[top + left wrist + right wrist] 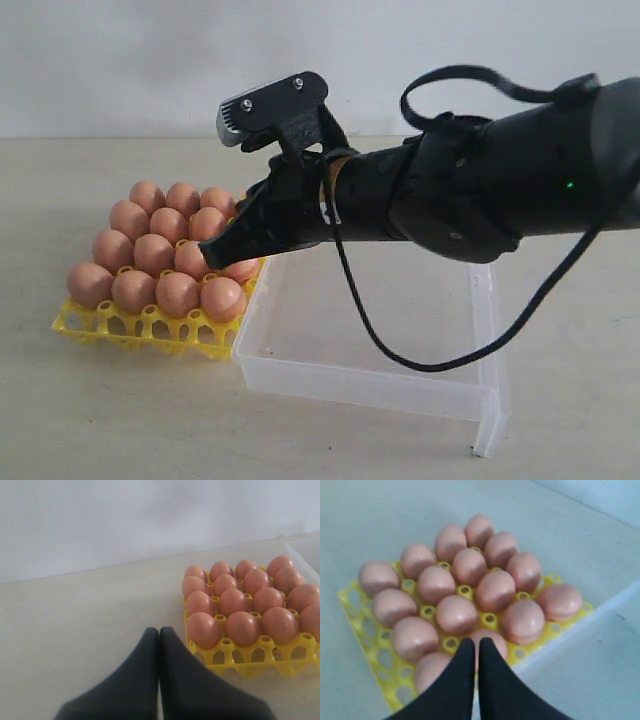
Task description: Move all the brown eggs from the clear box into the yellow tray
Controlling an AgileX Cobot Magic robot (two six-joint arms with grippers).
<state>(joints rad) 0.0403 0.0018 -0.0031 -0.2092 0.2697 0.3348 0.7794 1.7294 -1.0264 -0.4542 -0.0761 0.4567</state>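
Note:
Several brown eggs point(153, 253) fill the cups of the yellow tray point(130, 330), which stands against the left end of the clear box point(370, 385). No egg shows inside the box. My right gripper point(210, 258) hovers just over the tray's eggs nearest the box, its jaws shut and holding nothing. The right wrist view shows the shut gripper point(476, 642) above an egg point(492, 645) at the tray's edge. In the left wrist view my left gripper point(159, 631) is shut and empty over bare table beside the tray point(250, 667).
The right arm and its black cable point(400, 355) hang over the clear box. A pale wall point(120, 60) rises behind the beige table point(110, 420).

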